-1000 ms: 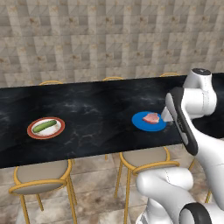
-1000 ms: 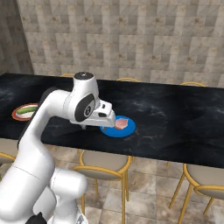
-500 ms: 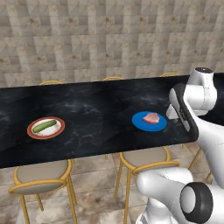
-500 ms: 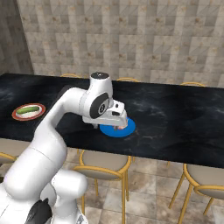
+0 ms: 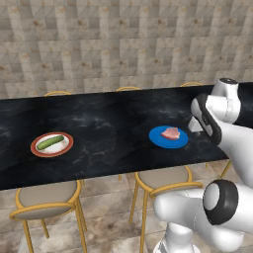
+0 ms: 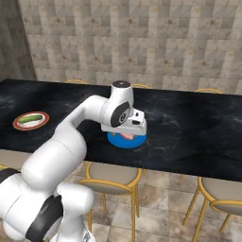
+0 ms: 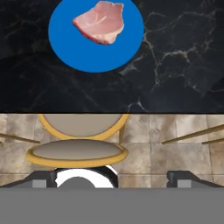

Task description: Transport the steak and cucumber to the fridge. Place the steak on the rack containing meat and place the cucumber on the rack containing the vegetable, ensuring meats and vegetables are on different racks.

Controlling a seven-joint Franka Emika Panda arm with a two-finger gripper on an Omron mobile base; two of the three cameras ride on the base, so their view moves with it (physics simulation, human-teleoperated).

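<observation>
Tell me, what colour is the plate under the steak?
Plain bright blue; the plate under the steak shows best in the hand view.

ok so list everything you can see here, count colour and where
steak: one, pink-red, on the blue plate
blue plate: one, on the counter near its front edge
cucumber: one, green, on the red-rimmed plate
red-rimmed plate: one, white centre, far left of the counter
counter: one, black marble, along the tiled wall
stools: several, yellow frames, grey seats, on both sides of the counter
end effector: one, dark tips, open, above the counter's front edge
</observation>
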